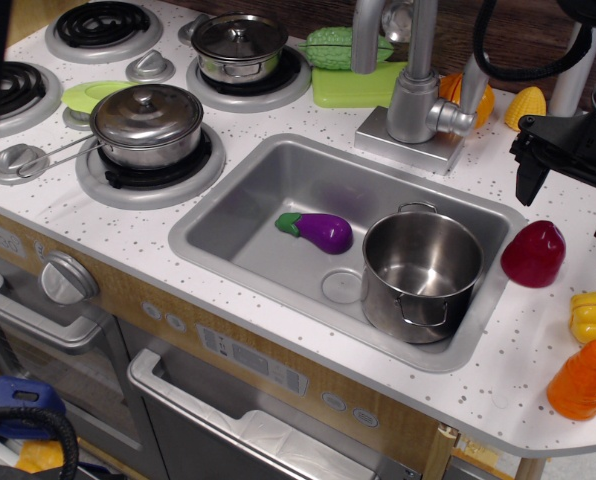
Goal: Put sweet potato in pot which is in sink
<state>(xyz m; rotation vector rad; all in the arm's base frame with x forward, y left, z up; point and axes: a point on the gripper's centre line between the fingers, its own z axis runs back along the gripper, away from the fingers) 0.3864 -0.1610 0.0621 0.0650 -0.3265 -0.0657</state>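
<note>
The sink (278,185) is sitting in the speckled counter, the pot (421,275) standing open in its right corner beside the eggplant (318,231). The gripper (568,170) is hanging at the right edge, jaws apart and holding nothing. The sweet potato (533,254) is resting on the counter just right of the sink: maroon, smooth, rounded. I'd worry that glossy curve is going to squirt from the fingers and roll toward the carrot (580,380).
</note>
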